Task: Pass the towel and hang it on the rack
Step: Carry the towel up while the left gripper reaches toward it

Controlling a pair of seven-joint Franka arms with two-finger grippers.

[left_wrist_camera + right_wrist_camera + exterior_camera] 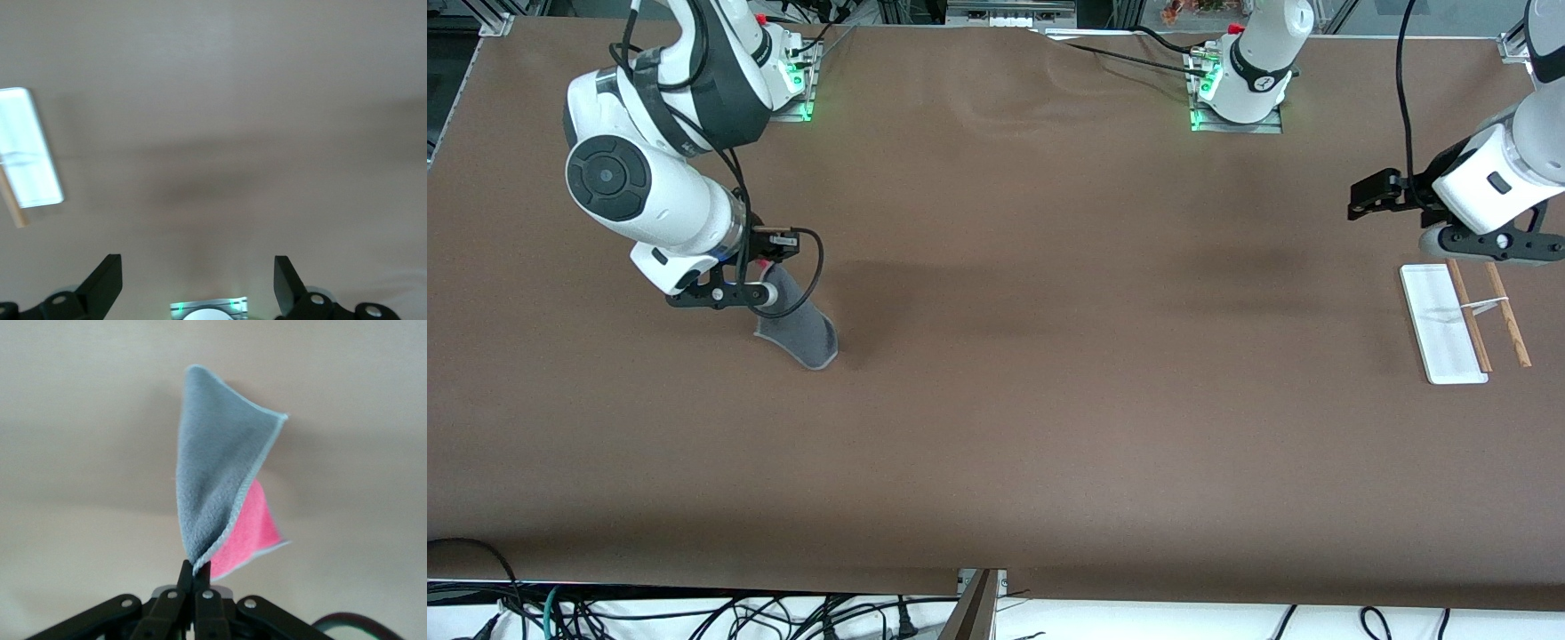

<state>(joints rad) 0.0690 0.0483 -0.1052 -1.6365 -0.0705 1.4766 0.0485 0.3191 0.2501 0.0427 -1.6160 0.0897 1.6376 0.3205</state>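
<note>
Pinched tight on one corner of the towel (223, 463), the right gripper (195, 577) holds it up over the right arm's end of the table (996, 400); the cloth hangs folded, grey outside with a pink face showing inside. So small a bite could slip during the carry, and the dangling fold gives the other hand a poor edge to catch. The left gripper (198, 280) is moving with jaws wide, high above the table and well clear of the rack (1463, 320) at the left arm's end. Handing over too near it would risk knocking the thin rods.
</note>
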